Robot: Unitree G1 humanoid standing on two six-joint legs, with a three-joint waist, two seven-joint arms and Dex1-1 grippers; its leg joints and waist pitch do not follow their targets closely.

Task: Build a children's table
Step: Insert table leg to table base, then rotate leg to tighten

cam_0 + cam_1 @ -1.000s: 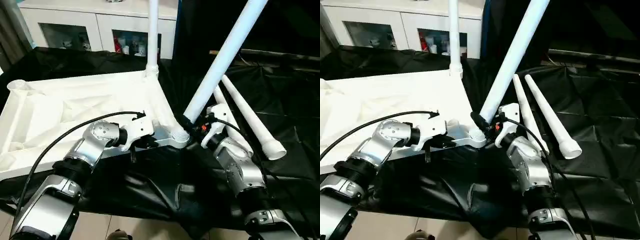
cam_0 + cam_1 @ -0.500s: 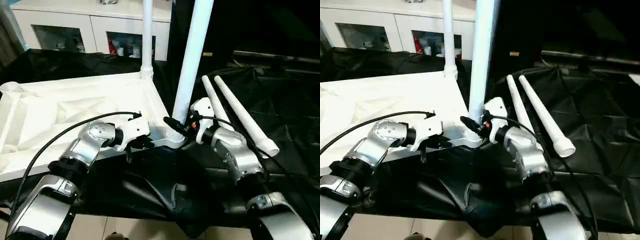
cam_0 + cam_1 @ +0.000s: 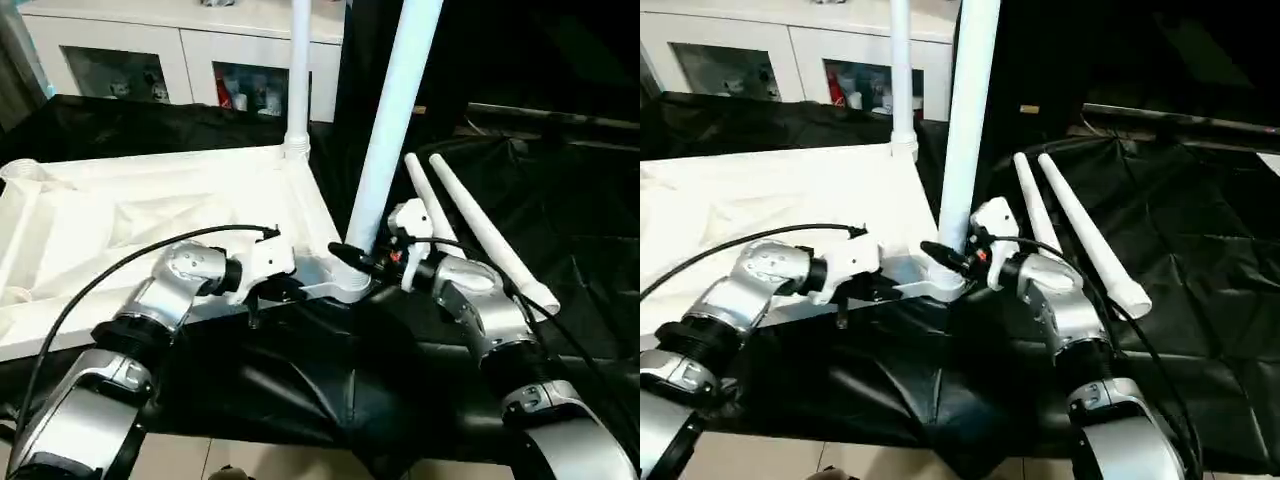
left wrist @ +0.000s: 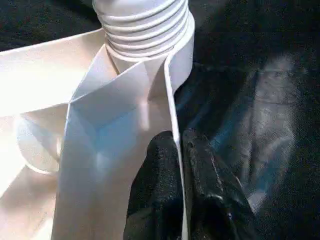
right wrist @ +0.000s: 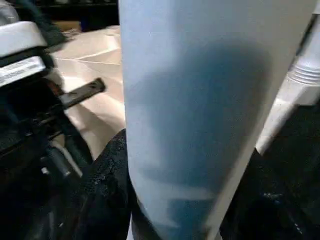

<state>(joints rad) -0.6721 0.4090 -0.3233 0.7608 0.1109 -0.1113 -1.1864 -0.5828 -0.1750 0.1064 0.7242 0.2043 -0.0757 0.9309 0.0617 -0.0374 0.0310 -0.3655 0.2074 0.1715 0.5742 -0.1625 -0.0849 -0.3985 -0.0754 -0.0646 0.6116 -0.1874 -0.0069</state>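
The children's table's white tabletop lies underside up on black cloth. One white leg stands upright in its far right corner socket. At the near right corner socket, my right gripper is shut on a second leg low down, holding it nearly upright with its foot at the socket. That leg runs between the black fingers in the right wrist view. My left gripper is shut on the tabletop's near rim, just beside the ribbed socket.
Two more loose white legs lie side by side on the black cloth to the right of my right arm. A white cabinet with glass doors stands behind the table. The cloth hangs over the near edge.
The leg held by my right gripper has swung from a strong lean to the right to almost upright over the corner socket. The left gripper has kept its hold on the rim.
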